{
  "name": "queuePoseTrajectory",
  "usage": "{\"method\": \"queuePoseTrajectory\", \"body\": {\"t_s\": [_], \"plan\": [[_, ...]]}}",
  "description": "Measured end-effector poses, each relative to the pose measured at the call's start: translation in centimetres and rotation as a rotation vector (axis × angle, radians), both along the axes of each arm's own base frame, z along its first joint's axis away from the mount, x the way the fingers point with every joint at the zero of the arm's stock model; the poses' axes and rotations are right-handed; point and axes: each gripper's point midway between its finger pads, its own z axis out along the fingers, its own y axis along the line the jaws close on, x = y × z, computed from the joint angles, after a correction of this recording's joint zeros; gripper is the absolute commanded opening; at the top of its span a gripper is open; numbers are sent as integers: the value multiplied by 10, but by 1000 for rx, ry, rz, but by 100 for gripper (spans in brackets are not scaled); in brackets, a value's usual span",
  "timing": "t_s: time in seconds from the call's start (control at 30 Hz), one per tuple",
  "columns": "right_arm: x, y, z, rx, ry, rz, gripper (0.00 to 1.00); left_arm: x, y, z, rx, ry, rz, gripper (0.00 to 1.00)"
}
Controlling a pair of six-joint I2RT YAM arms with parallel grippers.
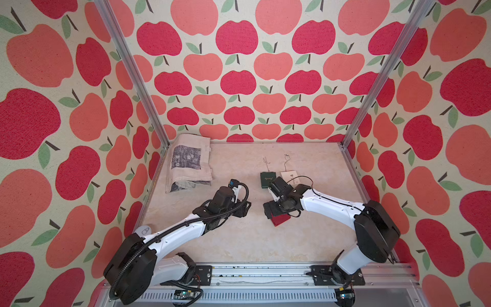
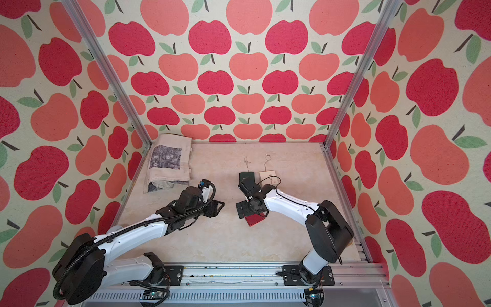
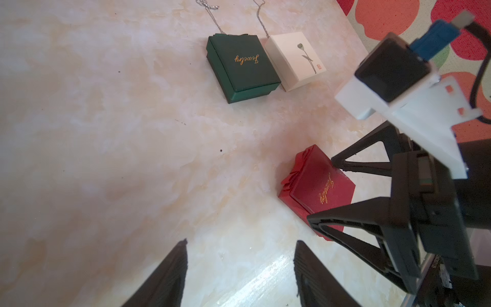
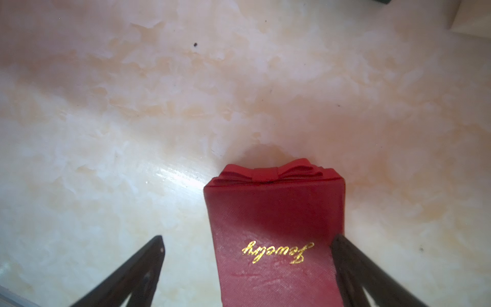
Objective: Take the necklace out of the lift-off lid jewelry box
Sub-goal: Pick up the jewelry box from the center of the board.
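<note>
Straddling the red box [image 3: 318, 186] with right jaws gaping, empty; lid [image 4: 276, 226] on, necklace presumably inside, unseen. Centre up, pinch lid only. Holding left jaws half-open, empty: steady the box. Skip green box [image 3: 243, 66], white box [image 3: 295, 58] beyond.

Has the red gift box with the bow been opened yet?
No, the red jewelry box is closed, with its gold-lettered top sitting down over the base in the left wrist view.
</note>
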Motion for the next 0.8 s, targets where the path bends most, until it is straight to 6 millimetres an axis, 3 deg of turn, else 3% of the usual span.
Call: {"method": "queuePoseTrajectory", "body": {"t_s": [0.6, 0.8], "plan": [[0, -8, -4, -54, -14, 37, 99, 0, 0, -4, 6, 8, 1, 68], [-3, -12, -15, -81, 8, 40, 98, 0, 0, -4, 6, 8, 1, 69]]}}
